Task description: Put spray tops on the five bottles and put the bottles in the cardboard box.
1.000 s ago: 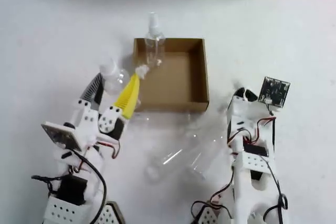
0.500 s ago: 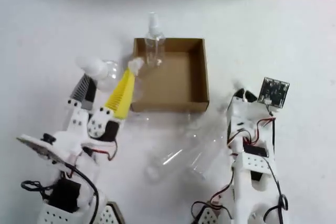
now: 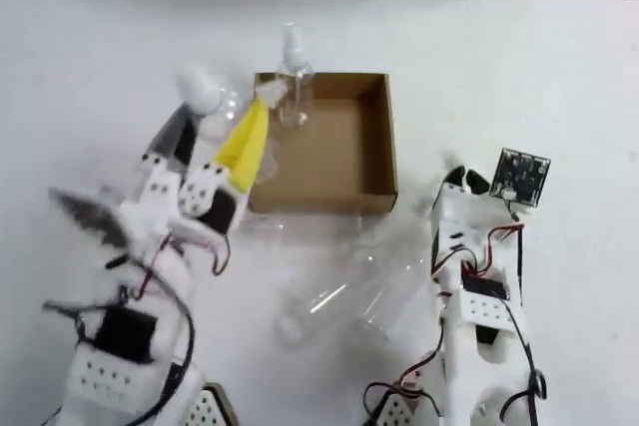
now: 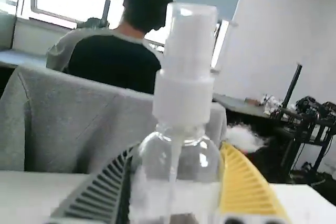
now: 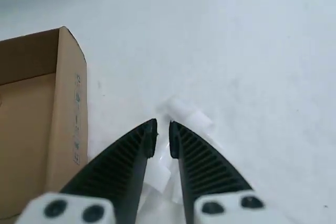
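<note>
With the left end effector clenched on the capped bottle, carry it upright over the box wall before lowering.

Two white plastic arms with visible screws. The left arm trails black and red cables; the left gripper has a yellow ribbed finger and a grey one. The right arm carries a dark circuit board and red wiring; the right gripper has black ribbed fingers on white bases.
</note>
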Motion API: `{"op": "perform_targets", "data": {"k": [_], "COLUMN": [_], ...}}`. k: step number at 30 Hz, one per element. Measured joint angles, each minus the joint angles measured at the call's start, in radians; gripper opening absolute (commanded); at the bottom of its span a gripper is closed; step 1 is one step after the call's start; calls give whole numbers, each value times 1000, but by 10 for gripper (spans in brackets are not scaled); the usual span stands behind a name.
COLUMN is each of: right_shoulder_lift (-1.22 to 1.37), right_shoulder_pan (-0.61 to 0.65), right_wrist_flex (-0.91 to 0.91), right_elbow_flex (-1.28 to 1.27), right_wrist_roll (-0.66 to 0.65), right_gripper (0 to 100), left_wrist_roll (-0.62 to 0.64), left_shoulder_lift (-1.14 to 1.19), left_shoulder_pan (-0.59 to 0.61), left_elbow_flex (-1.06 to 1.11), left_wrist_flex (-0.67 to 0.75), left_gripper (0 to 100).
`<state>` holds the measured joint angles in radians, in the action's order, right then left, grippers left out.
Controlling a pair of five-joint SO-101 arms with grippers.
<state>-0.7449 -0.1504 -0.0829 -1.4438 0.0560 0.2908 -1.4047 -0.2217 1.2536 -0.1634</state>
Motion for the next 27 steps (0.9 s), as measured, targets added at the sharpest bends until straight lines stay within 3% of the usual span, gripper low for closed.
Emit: {"op": "perform_targets", "data": {"k": [12, 27], "right_shoulder_lift": [0, 0], "right_shoulder_pan": [-6, -6], "right_wrist_flex": [0, 0], "right_elbow_flex": [0, 0], "right_wrist_roll": [0, 0], "right_gripper": [21, 21], "left_wrist_roll": [0, 0], "left_shoulder_lift": [399, 448], "left_shoulder_pan": [0, 0], "left_elbow_flex": [77, 112], "left_wrist_flex": [379, 404], "left_gripper": [20, 20]}}
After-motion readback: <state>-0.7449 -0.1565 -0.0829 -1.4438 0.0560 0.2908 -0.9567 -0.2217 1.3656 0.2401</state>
